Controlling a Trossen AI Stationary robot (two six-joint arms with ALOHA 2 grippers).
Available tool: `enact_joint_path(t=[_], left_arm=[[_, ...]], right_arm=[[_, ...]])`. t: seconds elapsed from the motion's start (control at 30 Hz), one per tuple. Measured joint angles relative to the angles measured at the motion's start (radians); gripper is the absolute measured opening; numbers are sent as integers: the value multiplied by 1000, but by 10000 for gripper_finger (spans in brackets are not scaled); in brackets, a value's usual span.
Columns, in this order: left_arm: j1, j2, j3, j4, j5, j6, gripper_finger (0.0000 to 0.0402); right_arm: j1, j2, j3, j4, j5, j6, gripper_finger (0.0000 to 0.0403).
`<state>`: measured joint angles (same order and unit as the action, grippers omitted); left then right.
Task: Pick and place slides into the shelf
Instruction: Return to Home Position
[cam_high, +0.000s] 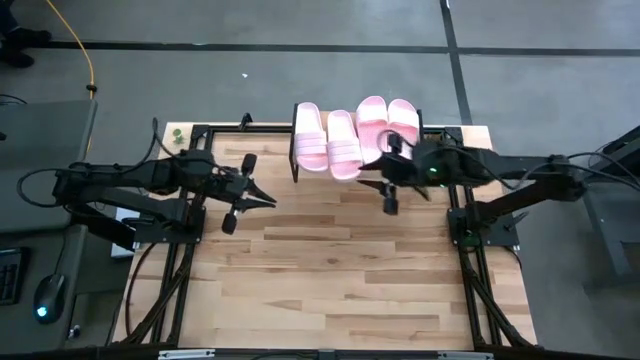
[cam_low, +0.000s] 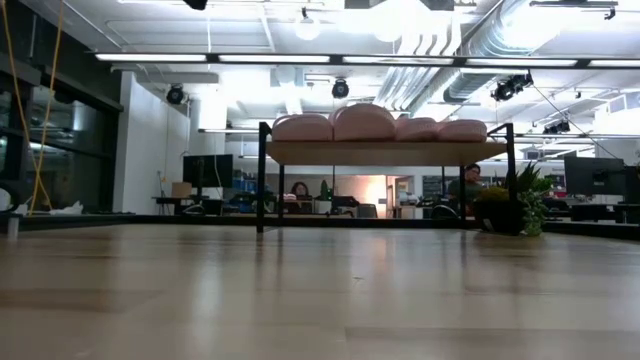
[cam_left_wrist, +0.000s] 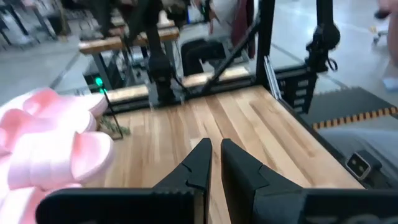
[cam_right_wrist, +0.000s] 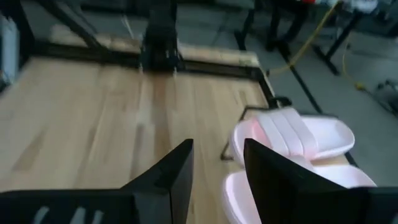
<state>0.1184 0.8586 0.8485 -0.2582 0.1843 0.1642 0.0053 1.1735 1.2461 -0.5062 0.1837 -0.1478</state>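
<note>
Several pale pink slides (cam_high: 343, 145) lie side by side on the shelf (cam_low: 385, 152) at the table's far edge, soles down on its light-wood board. In the low view they show as pink humps (cam_low: 365, 122) on top of it. My right gripper (cam_high: 363, 184) hangs just in front of the shelf's near edge, open, with nothing between its fingers (cam_right_wrist: 217, 155); two slides (cam_right_wrist: 298, 134) lie beside it. My left gripper (cam_high: 270, 199) hovers over the table left of the shelf, shut and holding nothing (cam_left_wrist: 213, 158); slides (cam_left_wrist: 50, 143) show at its side.
Bare wooden tabletop (cam_high: 330, 270) stretches from the shelf to the near edge. Black frame rails (cam_high: 470, 250) run along both sides under the arms. The shelf stands on thin black legs (cam_low: 262, 180), with open space beneath it.
</note>
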Motion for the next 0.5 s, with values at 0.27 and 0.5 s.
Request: enact_joint_path(t=[0.27,0.5], left_arm=[[0,-104,-90,100,-2,-46,24],[0,-115,-163,179,-2,-80,24]], right_arm=[[62,-275,-340,312,3,16,133],[92,-470,-571,519,14,12,133]])
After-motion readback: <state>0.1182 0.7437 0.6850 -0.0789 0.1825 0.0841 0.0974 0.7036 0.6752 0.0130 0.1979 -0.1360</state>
